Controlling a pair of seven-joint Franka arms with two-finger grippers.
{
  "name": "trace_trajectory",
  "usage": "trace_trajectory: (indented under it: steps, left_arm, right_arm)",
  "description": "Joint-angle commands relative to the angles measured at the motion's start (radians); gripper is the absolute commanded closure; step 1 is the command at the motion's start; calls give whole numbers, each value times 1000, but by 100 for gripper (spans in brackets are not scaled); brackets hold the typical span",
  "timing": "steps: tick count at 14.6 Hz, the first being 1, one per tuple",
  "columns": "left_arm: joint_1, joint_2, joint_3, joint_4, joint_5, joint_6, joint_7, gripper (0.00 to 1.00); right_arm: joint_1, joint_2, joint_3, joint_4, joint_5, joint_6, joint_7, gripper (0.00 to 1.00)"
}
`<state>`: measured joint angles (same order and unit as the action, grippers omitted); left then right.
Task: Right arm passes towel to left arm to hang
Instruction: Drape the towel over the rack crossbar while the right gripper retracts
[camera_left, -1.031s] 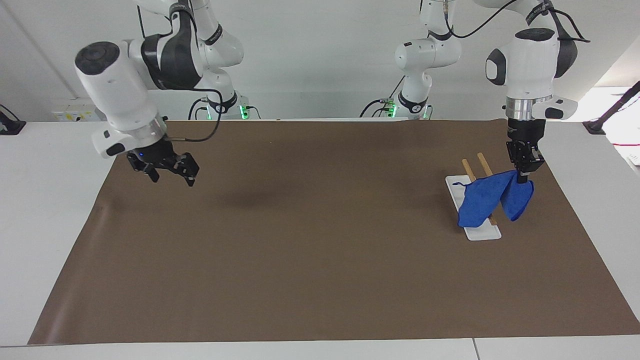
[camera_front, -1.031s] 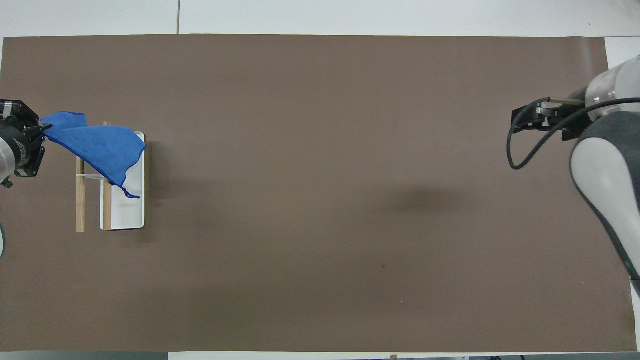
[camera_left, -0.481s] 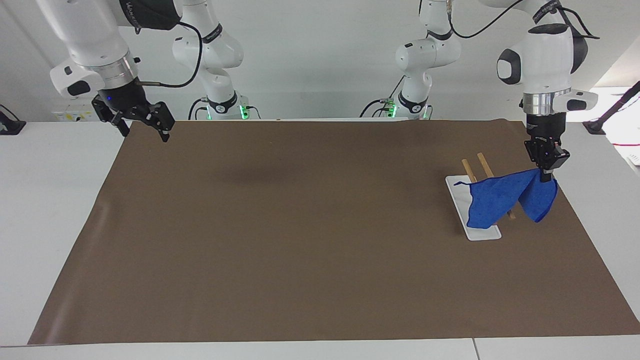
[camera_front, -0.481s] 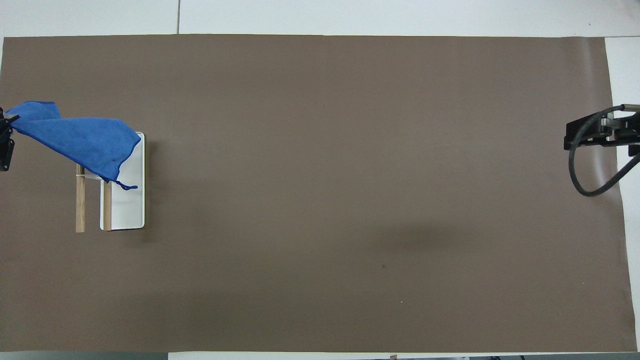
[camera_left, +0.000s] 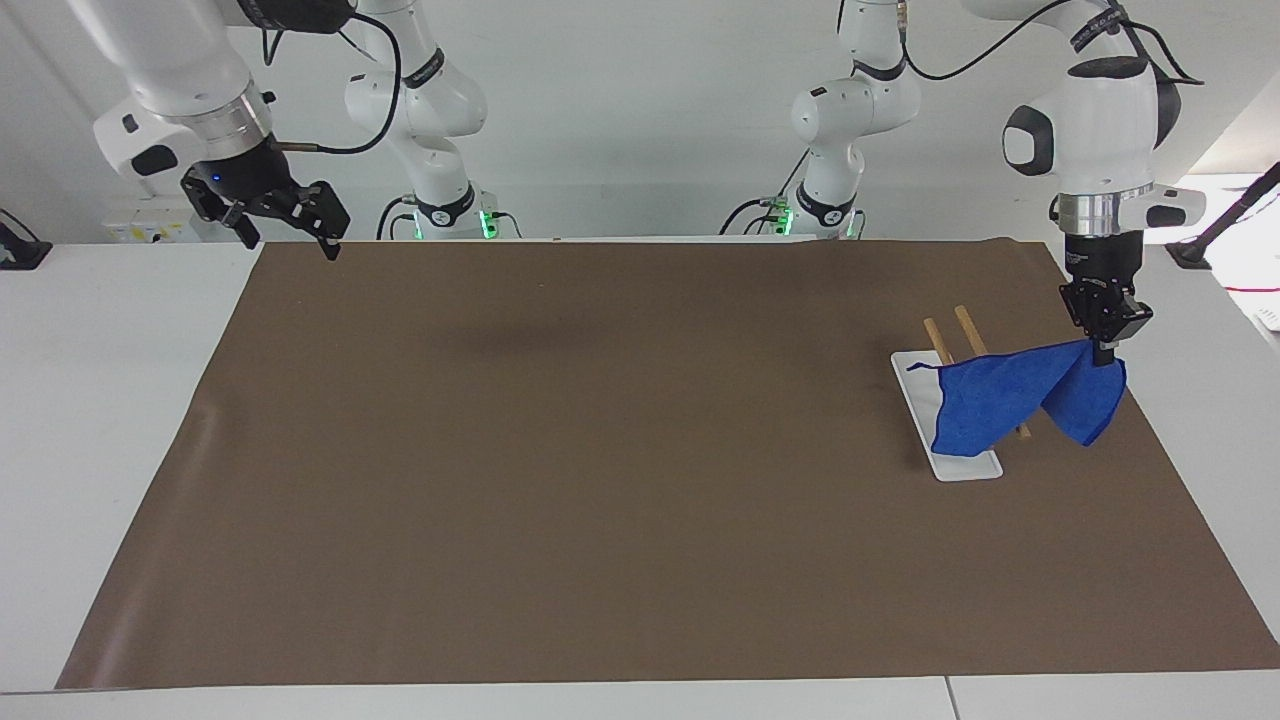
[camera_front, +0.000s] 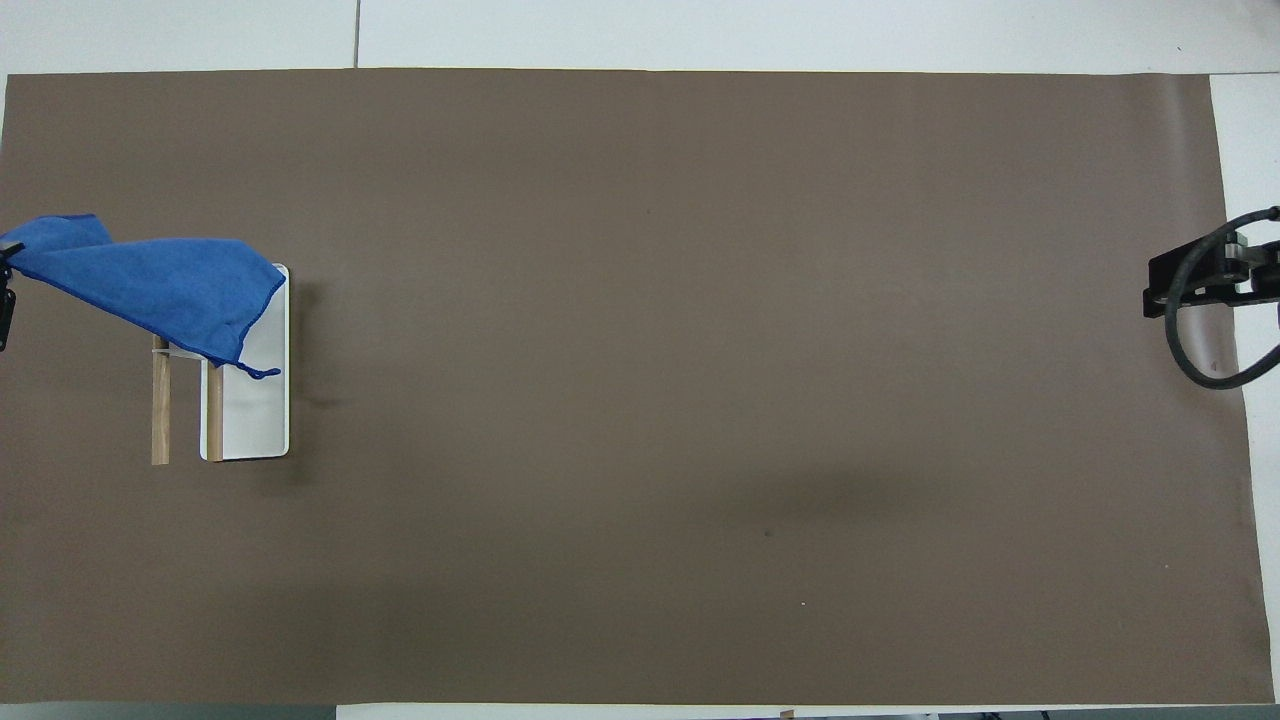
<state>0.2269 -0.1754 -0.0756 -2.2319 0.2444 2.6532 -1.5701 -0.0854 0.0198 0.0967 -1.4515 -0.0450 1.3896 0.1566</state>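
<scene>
Left gripper (camera_left: 1104, 350) is pointing down at a slant, pinched on 1 corner of the blue towel (camera_left: 1000, 395), over the brown mat (camera_left: 600, 470) at the left arm's end of the table. Towel drapes across the 2 wooden rails (camera_left: 962, 335) of the rack, 1 fold hanging each side; lower edge overlaps the white base plate (camera_left: 915, 385). Small loop sticks out at the towel's corner above the plate. Right gripper (camera_left: 285, 225), blue light on, fingers spread with nothing between them, hangs in the air over the mat edge at the right arm's end.
</scene>
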Motion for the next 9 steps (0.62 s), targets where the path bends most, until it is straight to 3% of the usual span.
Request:
trace_trajectory:
  steps: [1,8,9]
  left_arm:
    - [28,-36,0,-81,12,36,19,100]
    - [26,-110,25,-189,12,-25,25,100]
    - [26,-110,25,-183,10,-44,25,53]
  right_arm:
    - [-20,20,6,28,62,0,-11,0]
    - [-17,12,8,6,66,13,-3,0]
    - [-16,12,8,6,70,13,-2,0]
